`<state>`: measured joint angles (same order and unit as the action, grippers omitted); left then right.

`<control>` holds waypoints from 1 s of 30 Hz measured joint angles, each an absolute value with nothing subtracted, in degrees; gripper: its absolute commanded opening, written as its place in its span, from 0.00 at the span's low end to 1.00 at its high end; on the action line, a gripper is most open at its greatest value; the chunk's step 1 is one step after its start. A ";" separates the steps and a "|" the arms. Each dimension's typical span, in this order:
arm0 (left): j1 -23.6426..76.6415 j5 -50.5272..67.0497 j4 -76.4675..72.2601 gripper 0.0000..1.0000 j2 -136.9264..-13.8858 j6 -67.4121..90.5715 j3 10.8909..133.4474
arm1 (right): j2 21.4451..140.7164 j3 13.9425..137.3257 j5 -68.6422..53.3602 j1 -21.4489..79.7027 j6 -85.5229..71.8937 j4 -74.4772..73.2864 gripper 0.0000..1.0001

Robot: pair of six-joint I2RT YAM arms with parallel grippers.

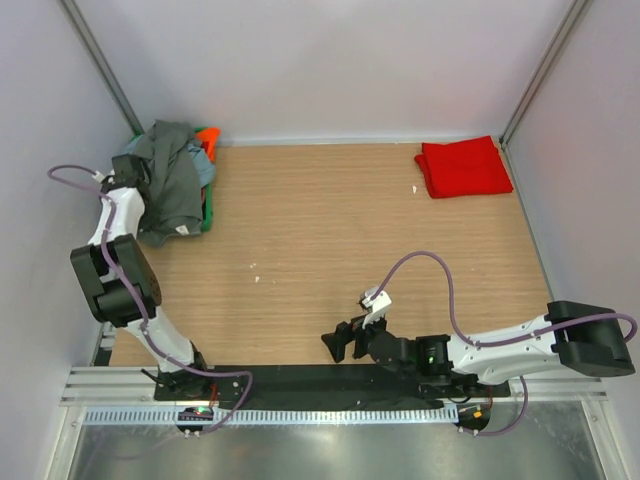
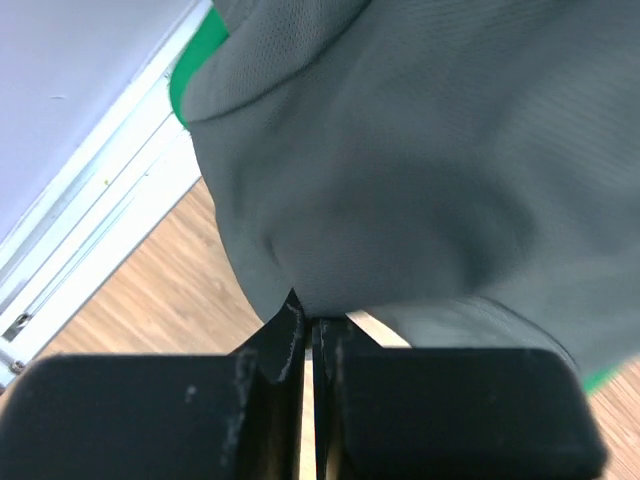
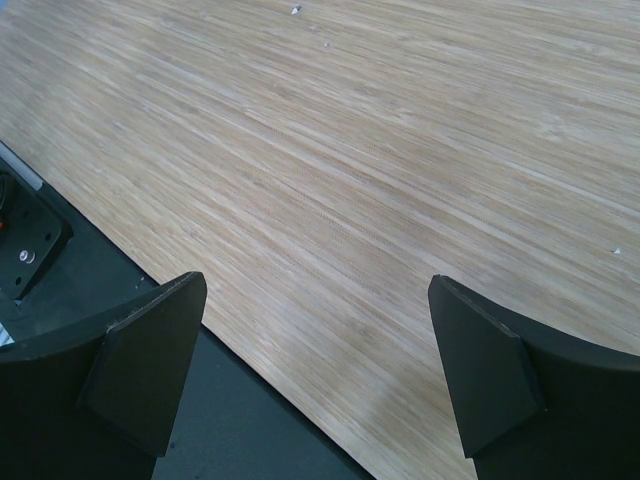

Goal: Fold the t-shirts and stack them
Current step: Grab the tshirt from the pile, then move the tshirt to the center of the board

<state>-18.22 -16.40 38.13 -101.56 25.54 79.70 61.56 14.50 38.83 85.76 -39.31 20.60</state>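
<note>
The left hand [image 2: 305, 322] pinches a fold of the large charcoal-grey cotton t-shirt [image 1: 170, 180] draped over the green plastic basket [image 1: 207, 216] at the far left corner of the wooden bench [image 1: 330, 230]. A folded bright red t-shirt [image 1: 463, 167] lies at the far right corner. The right hand [image 1: 347, 340] hangs open at the near edge.

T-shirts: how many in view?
4. Red t-shirt folded at the far right; dark grey t-shirt, blue-grey t-shirt and orange t-shirt piled on the green basket far left. More may be hidden underneath.
</note>
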 measured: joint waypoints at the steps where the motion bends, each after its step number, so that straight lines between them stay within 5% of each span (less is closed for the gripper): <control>1: -17.89 -16.49 38.30 0.00 -100.55 25.56 79.70 | 61.63 14.50 38.83 85.76 -39.31 20.62 1.00; 8: -2.35 -20.93 42.17 0.00 -82.28 25.04 84.95 | 56.84 13.63 39.99 85.76 -39.09 20.05 1.00; 13: 20.75 -16.71 42.26 0.06 -68.18 23.03 91.88 | 33.01 13.17 44.64 85.78 -37.36 10.02 1.00; 14: 22.79 -15.51 42.74 0.17 -66.92 22.85 91.90 | 28.32 15.07 46.28 85.78 -36.77 6.04 1.00; 15: 24.69 -14.11 43.90 0.56 -65.23 22.41 91.70 | 24.51 17.45 47.75 85.78 -36.21 2.74 1.00; 18: 29.06 -11.31 46.74 0.99 -62.96 21.98 87.33 | 18.11 28.23 52.80 85.76 -34.28 -6.81 1.00; 24: 33.67 -9.39 54.68 1.00 -62.78 24.86 69.82 | 22.94 45.50 59.79 85.76 -34.63 -22.94 1.00; 30: 33.67 -12.95 58.33 1.00 -51.37 26.74 68.14 | 47.18 51.09 55.90 85.76 -34.87 -26.98 1.00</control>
